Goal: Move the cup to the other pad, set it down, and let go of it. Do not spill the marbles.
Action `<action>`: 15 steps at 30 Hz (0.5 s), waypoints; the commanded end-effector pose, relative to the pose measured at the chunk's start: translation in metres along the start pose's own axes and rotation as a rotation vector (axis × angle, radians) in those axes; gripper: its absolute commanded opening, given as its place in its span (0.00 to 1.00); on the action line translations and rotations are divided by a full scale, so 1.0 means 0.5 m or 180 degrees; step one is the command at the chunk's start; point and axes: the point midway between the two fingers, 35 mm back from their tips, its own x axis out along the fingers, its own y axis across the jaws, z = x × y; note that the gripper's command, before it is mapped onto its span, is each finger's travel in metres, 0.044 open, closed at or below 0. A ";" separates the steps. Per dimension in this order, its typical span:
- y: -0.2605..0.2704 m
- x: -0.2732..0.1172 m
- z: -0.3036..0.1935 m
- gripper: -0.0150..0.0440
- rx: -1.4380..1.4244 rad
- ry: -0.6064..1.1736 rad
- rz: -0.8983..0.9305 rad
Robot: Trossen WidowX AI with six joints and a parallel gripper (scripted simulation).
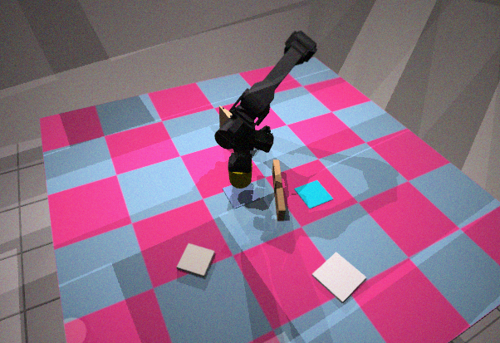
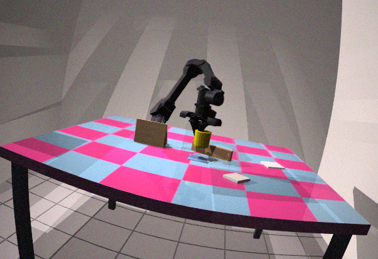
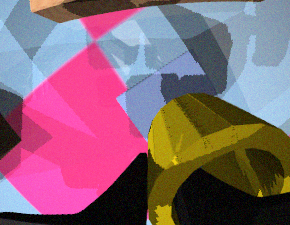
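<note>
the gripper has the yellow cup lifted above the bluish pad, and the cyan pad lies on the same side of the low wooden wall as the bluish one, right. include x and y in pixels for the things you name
Not quite: the top view shows the cyan pad [image 1: 314,194] across the low wooden wall [image 1: 281,204] [image 2: 223,153] from the bluish one.

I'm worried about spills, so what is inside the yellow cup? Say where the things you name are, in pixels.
One gripper finger reaches into the cup [image 1: 240,179] [image 2: 202,138] [image 3: 185,124]; no marbles show, and the finger and wall hide the bottom.
</note>
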 end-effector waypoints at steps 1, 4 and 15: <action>-0.001 -0.035 0.000 0.25 -0.0028 0.0025 -0.0031; 0.003 -0.045 0.001 0.25 -0.0026 0.0023 -0.0029; 0.006 -0.037 0.001 0.25 0.0000 -0.0003 -0.0012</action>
